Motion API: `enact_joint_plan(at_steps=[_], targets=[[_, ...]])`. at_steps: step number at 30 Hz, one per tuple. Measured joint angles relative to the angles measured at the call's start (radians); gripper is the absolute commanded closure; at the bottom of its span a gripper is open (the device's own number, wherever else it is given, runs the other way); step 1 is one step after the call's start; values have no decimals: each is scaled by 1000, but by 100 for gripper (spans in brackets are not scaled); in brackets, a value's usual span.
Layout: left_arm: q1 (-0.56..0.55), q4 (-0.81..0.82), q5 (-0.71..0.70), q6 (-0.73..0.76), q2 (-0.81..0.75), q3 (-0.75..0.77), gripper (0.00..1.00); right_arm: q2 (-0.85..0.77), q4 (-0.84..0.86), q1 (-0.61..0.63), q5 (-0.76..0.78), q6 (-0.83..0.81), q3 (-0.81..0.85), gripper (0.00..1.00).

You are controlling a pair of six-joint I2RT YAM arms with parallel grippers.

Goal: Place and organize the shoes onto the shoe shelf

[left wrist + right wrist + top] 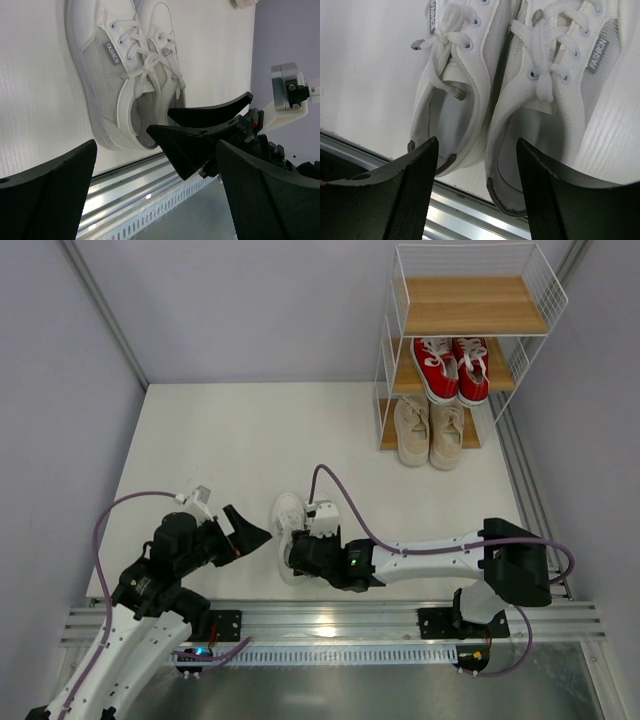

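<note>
White shoes lie side by side on the table, close to its near edge and near the middle. Their heels point at the metal rail in front of the robot. Their toes point at the far wall. So the long way of each shoe runs from near to far.

The right claw hangs just over the heels. Its fingers are partly spread and pinch nothing. In the right wrist view, one finger sits over the hole of one shoe and the other finger sits over the hole of the other shoe. The two inner walls are between them. It looks set to go down and squeeze those walls together, so both shoes could come up at once.

The left claw is spread wide and holds nothing. It sits just beside the shoes, on their left.

The shoe shelf stands well apart, in the far right corner. Red shoes are on its middle board and beige shoes on its bottom one. Its top board has no shoes. The right arm is nearer to both the shoes and the shelf, so the carry looks like its job.
</note>
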Motion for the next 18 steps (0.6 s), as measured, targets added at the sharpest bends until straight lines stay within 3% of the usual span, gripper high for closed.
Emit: enact_joint_plan(at_steps=[3,6,7,9,10,14,18], targets=[[0,1,0,0,14,-5,0,49,29,0,-8,-9,21,41],[0,2,0,0,20,-6,0,121,52,0,-11,-22,63,56],[0,2,0,0,20,-6,0,137,50,0,-10,-27,76,64],[0,1,0,1,19,-6,0,148,27,-3,1,-40,89,90],[0,0,0,1,19,-6,0,147,14,-6,4,-41,89,96],[0,-5,0,5,5,-6,0,85,-6,-27,8,-47,38,96],[0,-5,0,5,1,-6,0,-95,-75,-100,-53,-140,-88,96]])
